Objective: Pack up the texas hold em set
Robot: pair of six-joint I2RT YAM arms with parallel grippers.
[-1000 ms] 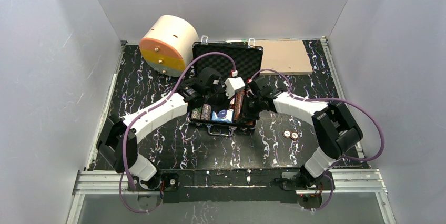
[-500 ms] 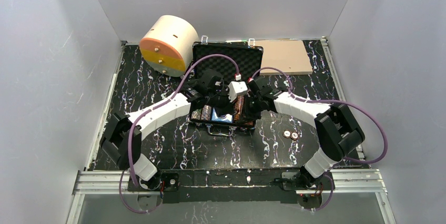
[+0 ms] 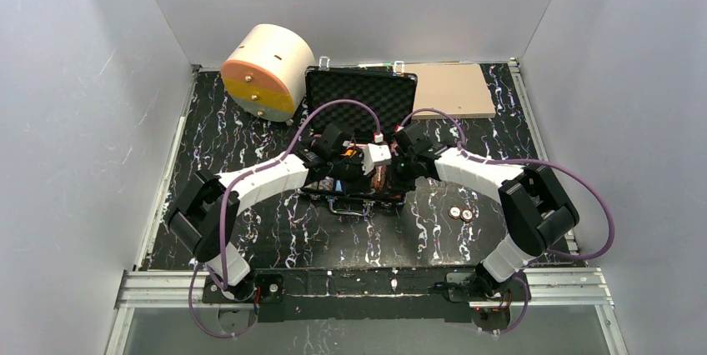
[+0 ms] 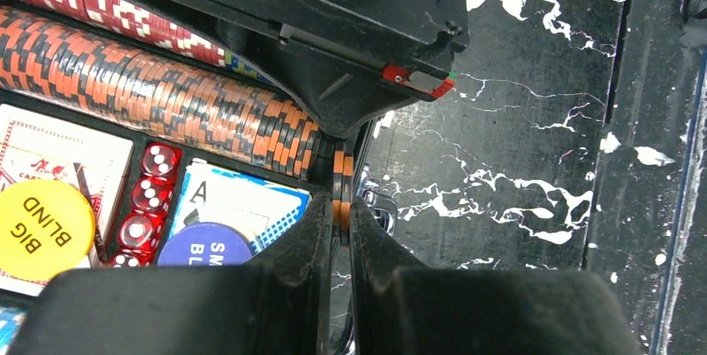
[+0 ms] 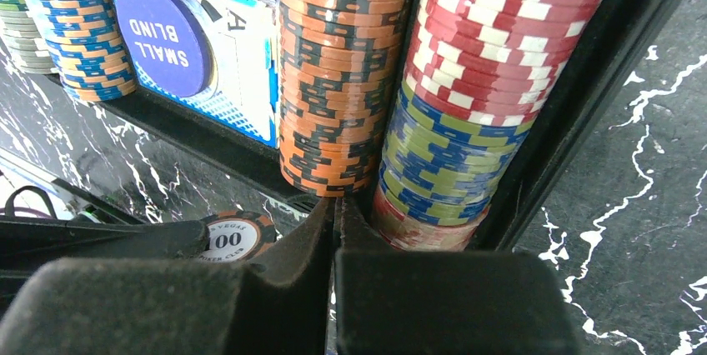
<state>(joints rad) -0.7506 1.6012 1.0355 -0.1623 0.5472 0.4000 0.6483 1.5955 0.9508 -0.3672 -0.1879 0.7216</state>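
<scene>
The black briefcase (image 3: pixel 359 93) lies open mid-table, lid upright. My left gripper (image 4: pixel 340 205) is shut on two orange-and-black chips (image 4: pixel 342 173), held edge-on at the near end of the orange chip row (image 4: pixel 167 97). Beside that row lie red dice (image 4: pixel 147 202), a blue card deck (image 4: pixel 250 202), a yellow Big Blind button (image 4: pixel 37 226) and a blue Small Blind button (image 4: pixel 204 247). My right gripper (image 5: pixel 335 215) is shut and empty, its tips at the foot of the orange row (image 5: pixel 342 80), next to the red-white row (image 5: pixel 508 30). The held 100 chip (image 5: pixel 229 238) shows at its left.
Two loose chips (image 3: pixel 461 214) lie on the marbled table right of the case. A cream cylinder with an orange-yellow face (image 3: pixel 265 69) stands at the back left. A flat tan board (image 3: pixel 450 90) lies at the back right. White walls close in all round.
My left arm has swung right and toward the case's near edge, carrying its chips to the end of the orange row. The right arm has barely moved.
</scene>
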